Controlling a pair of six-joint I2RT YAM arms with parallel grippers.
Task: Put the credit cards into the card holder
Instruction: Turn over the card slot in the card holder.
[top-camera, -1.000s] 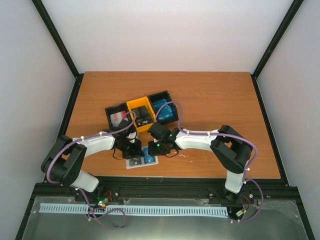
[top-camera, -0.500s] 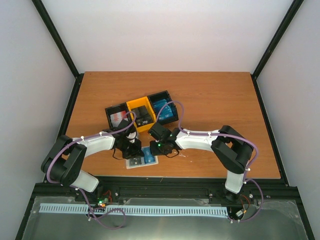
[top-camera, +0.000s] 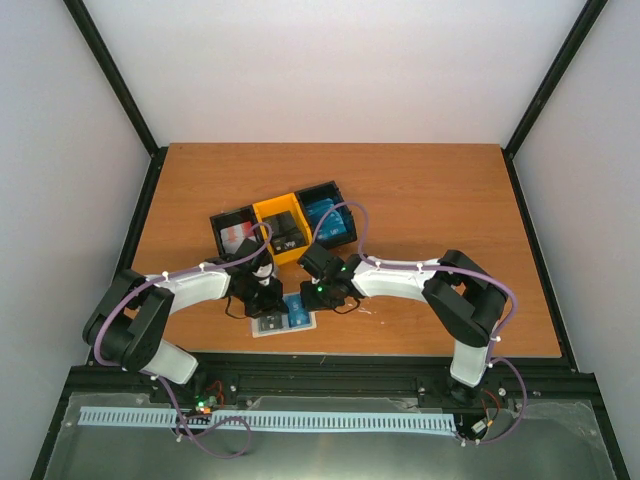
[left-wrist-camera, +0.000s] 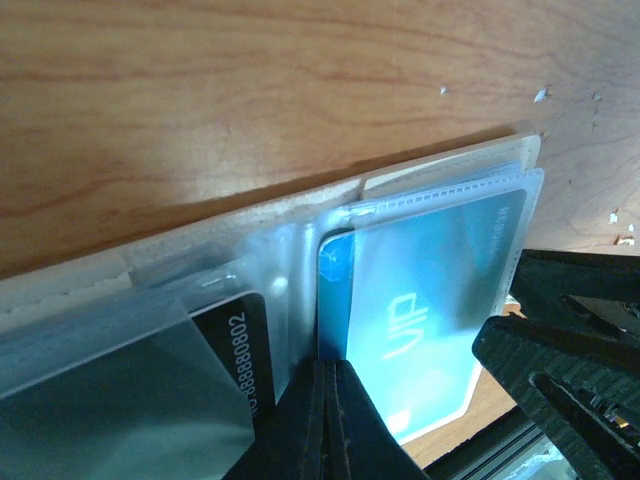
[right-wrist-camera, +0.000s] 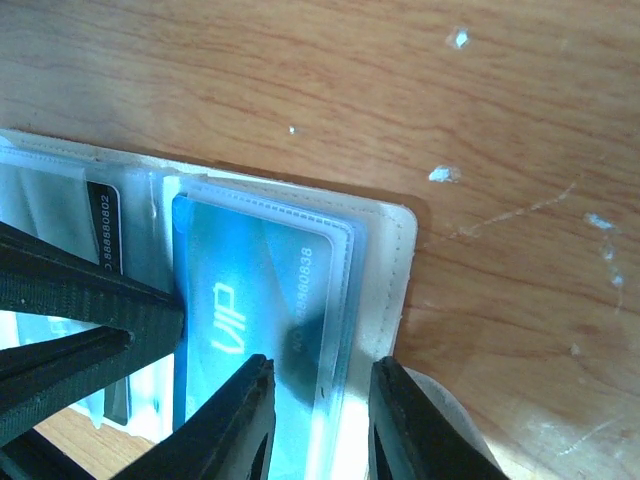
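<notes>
Open card holder (top-camera: 283, 320) lies flat on counter (top-camera: 430, 200) at 6 o'clock edge, tray (top-camera: 285, 225) at its 12 o'clock. On centre fold, left claw (left-wrist-camera: 325, 385) presses with fingers together, likely pinning it. Over clear pocket, right claw (right-wrist-camera: 322, 375), fingers apart, straddles blue card (right-wrist-camera: 250, 300), likely seating it. Cream rim; black card (left-wrist-camera: 225, 335) in 9 o'clock pocket.

I'm logging colours | card holder (right-wrist-camera: 385, 260) showing cream, clear pockets | blue card (right-wrist-camera: 250, 300) carrying white VIP lettering | black card (left-wrist-camera: 228, 350) showing white digits | surface (left-wrist-camera: 250, 90) reading orange-brown wood grain, white-flecked | tray (top-camera: 272, 205) showing black-yellow-black | right fingers (right-wrist-camera: 225, 420) looking black, ridged
</notes>
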